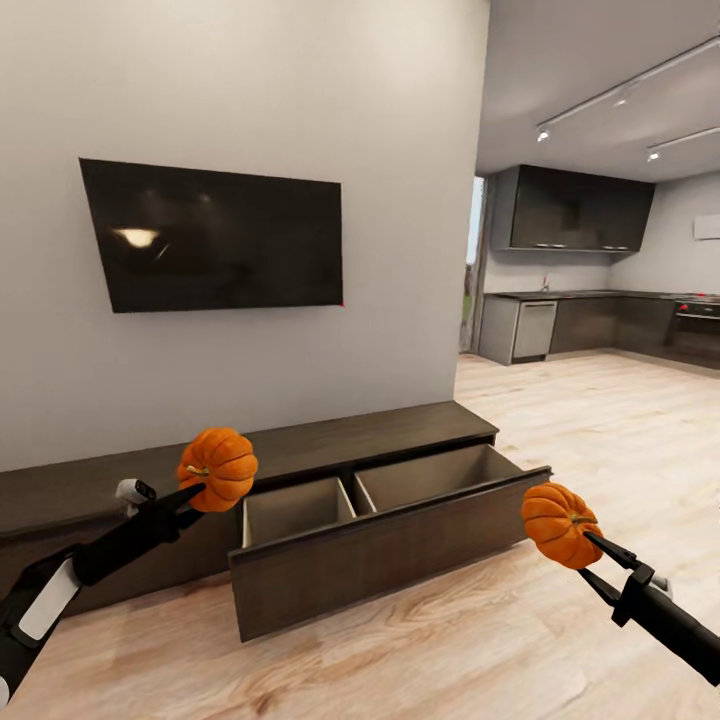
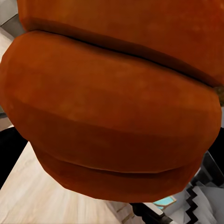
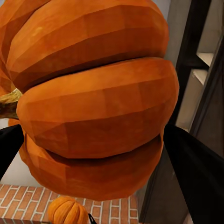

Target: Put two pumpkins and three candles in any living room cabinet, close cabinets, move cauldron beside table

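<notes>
Orange and ribbed, two pumpkins hang in the air in front of a long, low dark brown cabinet [image 1: 330,450] whose wide drawer [image 1: 390,545] stands pulled out, showing two pale compartments split by a divider. The left gripper [image 1: 196,492] pinches the left pumpkin [image 1: 218,468] from its lower side, holding it above the cabinet top just beside the drawer's left compartment; its yellowish stem points sideways toward the gripper, so its stem axis lies roughly level rather than upright. In the left wrist view this pumpkin [image 2: 112,107] crowds the lens, dark fingers [image 2: 9,154] at its flanks. The right gripper [image 1: 588,535] clamps the right pumpkin [image 1: 560,524] over the light wood floor [image 1: 560,420], off the drawer's right end and apart from it; its stem also points sideways, toward the arm. The right wrist view shows the same pumpkin [image 3: 93,102] pressed between black fingers [image 3: 198,172], its stem jutting out to one side. A dark television [image 1: 215,237] hangs on the grey wall above the cabinet, and a kitchen with dark units [image 1: 590,325] lies past the wall's right end.
</notes>
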